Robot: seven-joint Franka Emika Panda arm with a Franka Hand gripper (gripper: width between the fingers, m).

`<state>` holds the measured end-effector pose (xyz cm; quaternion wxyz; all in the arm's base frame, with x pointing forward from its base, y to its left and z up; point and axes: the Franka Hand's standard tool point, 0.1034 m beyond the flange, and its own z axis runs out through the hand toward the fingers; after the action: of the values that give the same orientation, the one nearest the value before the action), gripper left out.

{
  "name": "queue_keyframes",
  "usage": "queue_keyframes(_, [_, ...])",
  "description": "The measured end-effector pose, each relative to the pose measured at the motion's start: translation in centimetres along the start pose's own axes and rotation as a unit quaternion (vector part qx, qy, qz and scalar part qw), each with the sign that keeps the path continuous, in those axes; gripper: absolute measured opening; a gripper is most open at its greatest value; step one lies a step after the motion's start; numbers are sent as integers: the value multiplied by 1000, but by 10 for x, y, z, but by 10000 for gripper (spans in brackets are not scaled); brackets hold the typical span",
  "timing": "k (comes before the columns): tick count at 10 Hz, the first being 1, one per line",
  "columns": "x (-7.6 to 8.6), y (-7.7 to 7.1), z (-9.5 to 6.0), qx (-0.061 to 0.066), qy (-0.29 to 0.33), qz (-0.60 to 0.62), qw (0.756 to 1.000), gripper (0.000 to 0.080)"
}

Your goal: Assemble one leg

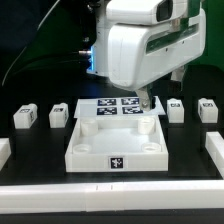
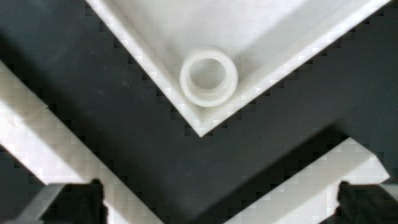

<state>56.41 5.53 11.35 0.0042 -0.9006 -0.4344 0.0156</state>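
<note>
On the black table [image 1: 40, 140], centre of the exterior view, sits a large white square panel [image 1: 112, 140] with a raised rim and one black-and-white square tag [image 1: 117, 161] on its near wall. Just behind its far edge lies the marker board [image 1: 115, 107], carrying four tags of the same kind in a block. All tag patterns are too small to decode. Four legs lie well apart from the panel, none of them held. Two are on the exterior view's left, the outer left leg [image 1: 25, 117] and the inner left leg [image 1: 57, 115]. Two are on the exterior view's right, the inner right leg [image 1: 175, 110] and the outer right leg [image 1: 207, 108]. Each shows a small dark tag mark on its facing side. The gripper [image 1: 146, 103] hangs from the bulky white arm [image 1: 135, 50] beyond the panel's near corner on the exterior view's right, above the corner of the white border bars. The wrist view looks down on a panel corner with a round ringed hole [image 2: 208, 78]. Dark fingertips [image 2: 50, 205] sit far apart at the picture's edges; the jaws are spread wide with nothing between them. A long white bar [image 1: 110, 187] borders the table's near edge.
</note>
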Motion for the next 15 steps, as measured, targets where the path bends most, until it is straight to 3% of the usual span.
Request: queue_keyframes(15, [-1,-2,4,1,0,-1,1000,650])
